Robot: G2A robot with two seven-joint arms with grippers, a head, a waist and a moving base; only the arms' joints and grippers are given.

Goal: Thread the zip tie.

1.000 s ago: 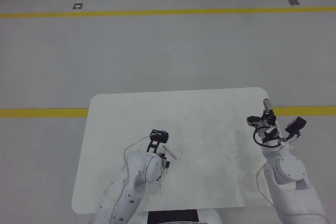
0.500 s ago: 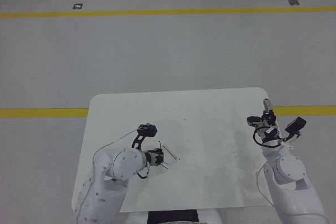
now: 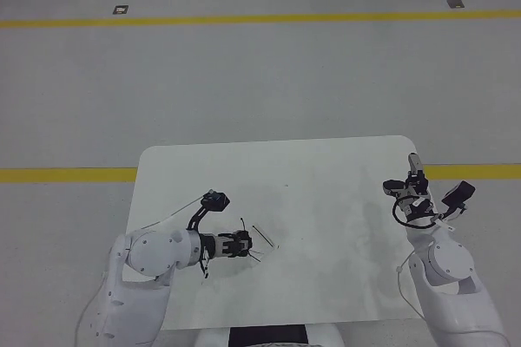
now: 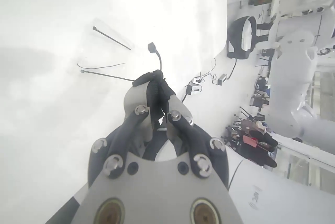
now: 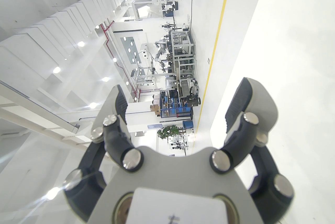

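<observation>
Currently left gripper [image 4: 156, 80], table's [image 3: 330, 173] 7 o'clock, clamps zip tie [image 4: 159, 60], unthreaded. Right gripper [image 5: 183, 99], 3 o'clock edge, jaws apart; likely must come take its free end.

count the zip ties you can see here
3: one zip tie pinched in the left claw, two lying on the table beyond it, a farther tie and a nearer tie. A thin curved strand between them may be a fourth.

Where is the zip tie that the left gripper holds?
In the left wrist view, the zip tie is pinched in the shut left gripper above the table's left half, a loose tie beyond.
</observation>
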